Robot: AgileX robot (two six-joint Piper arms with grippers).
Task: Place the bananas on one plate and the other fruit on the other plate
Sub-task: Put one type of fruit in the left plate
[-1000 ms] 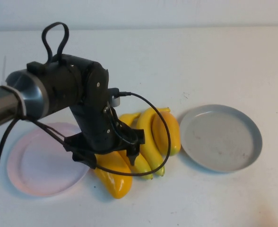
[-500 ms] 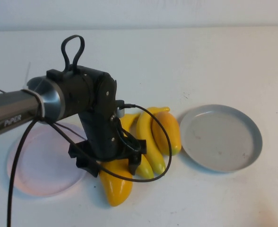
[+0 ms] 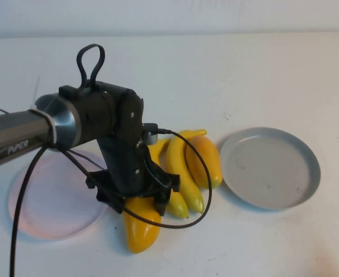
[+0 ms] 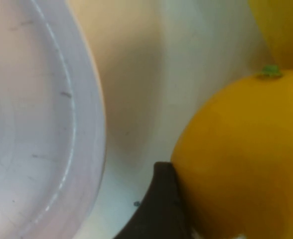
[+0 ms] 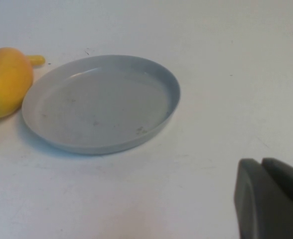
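My left gripper (image 3: pixel 136 202) is down over the front mango (image 3: pixel 140 228), closed on it, a finger (image 4: pixel 156 204) against each side; the fruit (image 4: pixel 241 159) lies on the table between the jaws. The second mango (image 3: pixel 205 158) lies at the pile's right and also shows in the right wrist view (image 5: pixel 7 79). Two bananas (image 3: pixel 184 173) lie between the mangoes, the left one partly hidden by the gripper. The pink plate (image 3: pixel 48 196) is left of the pile, the grey plate (image 3: pixel 270 167) right of it. My right gripper (image 5: pixel 262 164) is shut, well above the table near the grey plate (image 5: pixel 101 102).
The left arm and its black cable (image 3: pixel 201 196) loop over the fruit pile. The pink plate's rim (image 4: pixel 94 129) lies close beside the front mango. White table (image 3: pixel 244 75) lies behind the fruit and plates.
My left arm has lowered onto the front mango, which has shifted slightly toward the table's front. The plates, the bananas and the second mango have stayed put.
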